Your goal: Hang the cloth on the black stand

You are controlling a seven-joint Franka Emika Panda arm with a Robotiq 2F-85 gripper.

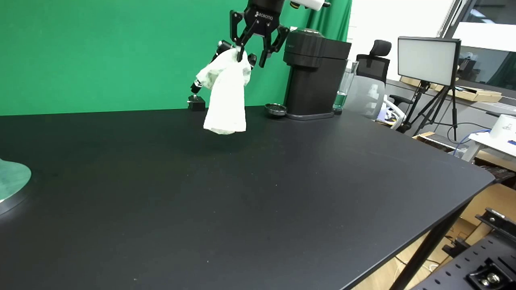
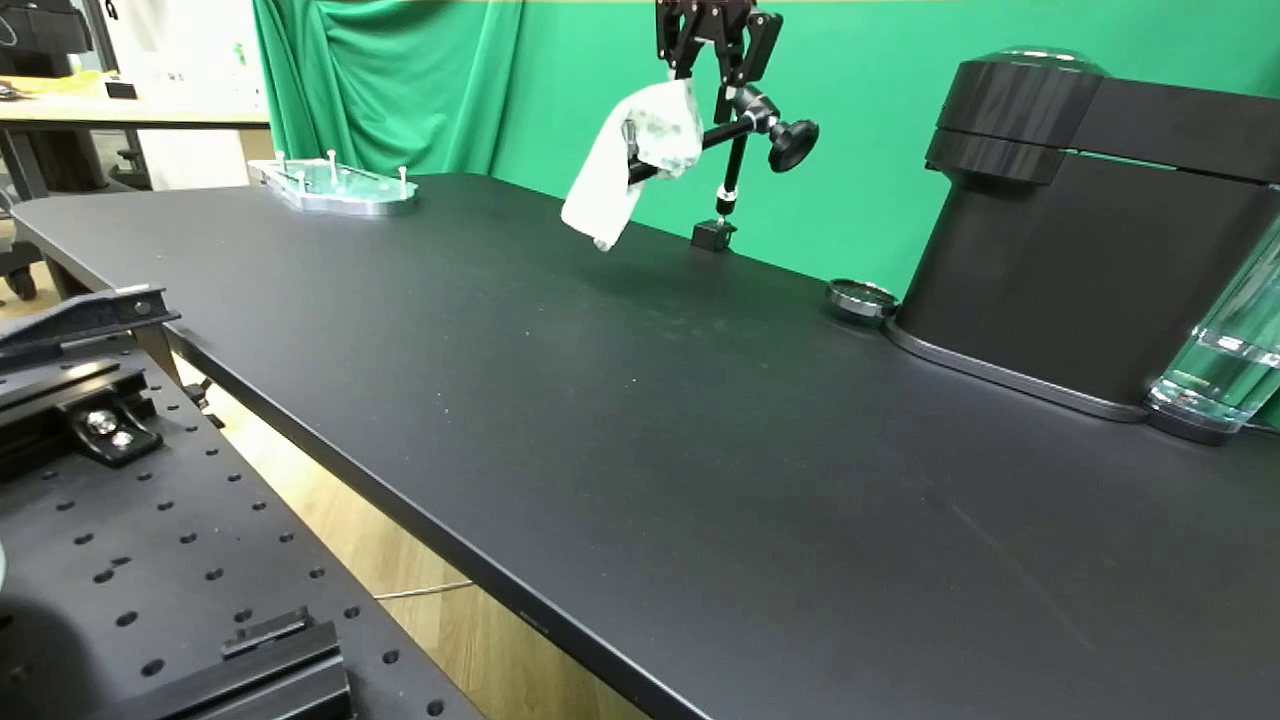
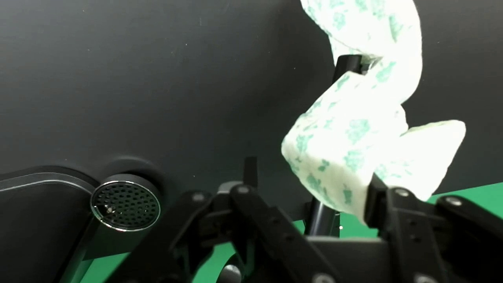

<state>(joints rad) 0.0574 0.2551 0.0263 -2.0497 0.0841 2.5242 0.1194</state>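
Now the cloth point(image 1: 227, 98) drapes over the stand point(image 2: 734, 167), its long end hanging above the table point(image 1: 258, 201). The gripper point(image 1: 250, 61) is released, its fingers point(image 3: 376, 202) spread apart; in the wrist view one finger overlaps the cloth's edge, though whether they touch I cannot tell. A round dish point(image 3: 126, 205) sits just beside the machine point(image 1: 314, 80).

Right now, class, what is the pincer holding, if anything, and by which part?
Nothing: the pincer stands open. The green-patterned white cloth drapes over the black stand, seemingly touching one fingertip.
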